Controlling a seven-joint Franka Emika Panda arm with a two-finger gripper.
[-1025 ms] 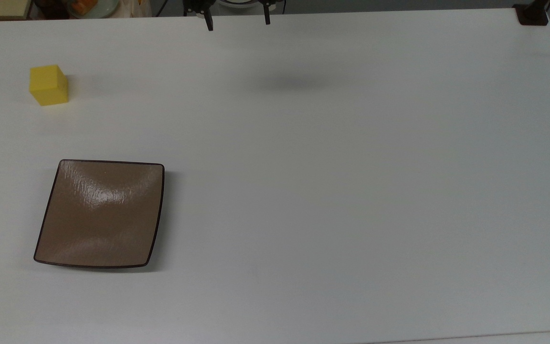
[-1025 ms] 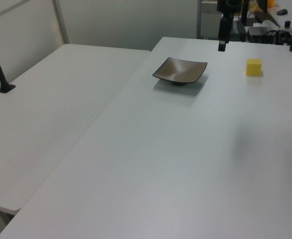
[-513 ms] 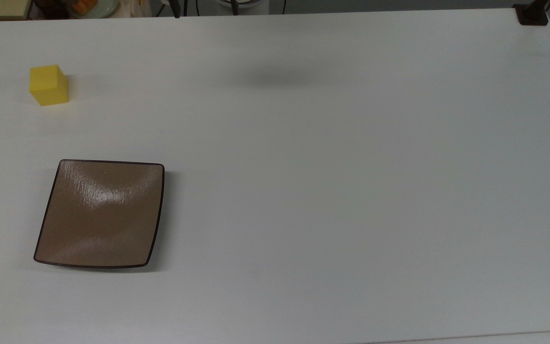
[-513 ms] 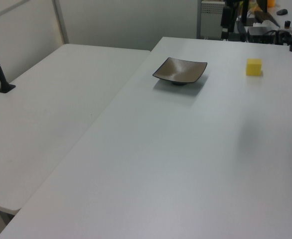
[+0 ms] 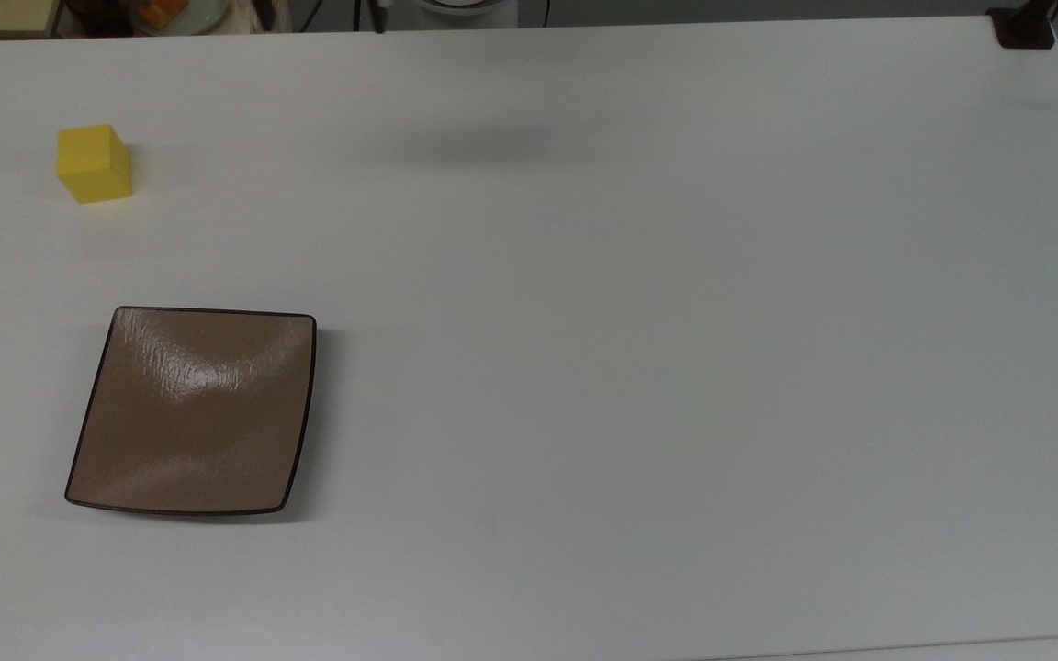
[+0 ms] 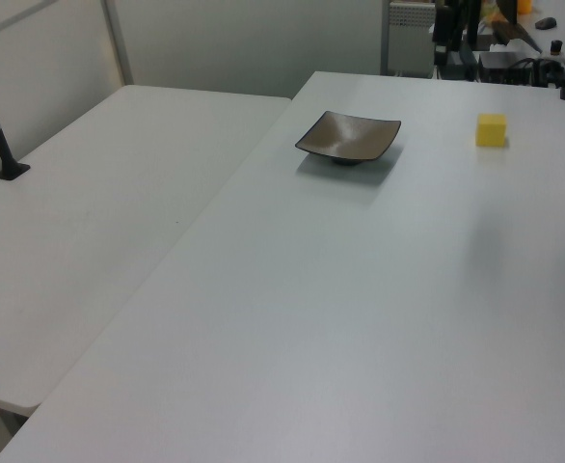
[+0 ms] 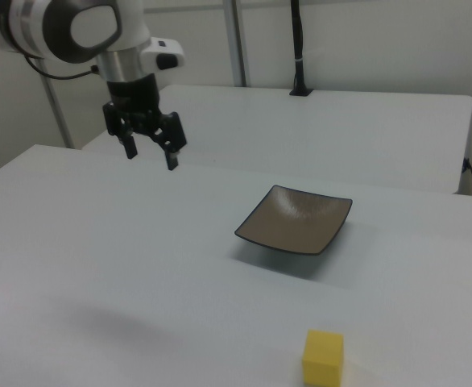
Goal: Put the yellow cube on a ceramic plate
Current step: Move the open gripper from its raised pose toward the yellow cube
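**Yellow cube waits on the desk, apart from the plate**

Yellow cube (image 5: 94, 163) sits on the white desk (image 5: 676, 367), well apart from the empty ceramic plate (image 5: 194, 413). It looks light, stiff and matte; opposite flat faces should offer a sure hold. The right view adds the tool (image 7: 151, 156), fingers spread, empty, high above the desk.

Bright yellow cube (image 5: 94, 163); glossy brown plate (image 5: 194, 410), seemingly dark-rimmed; white table (image 5: 676, 321).
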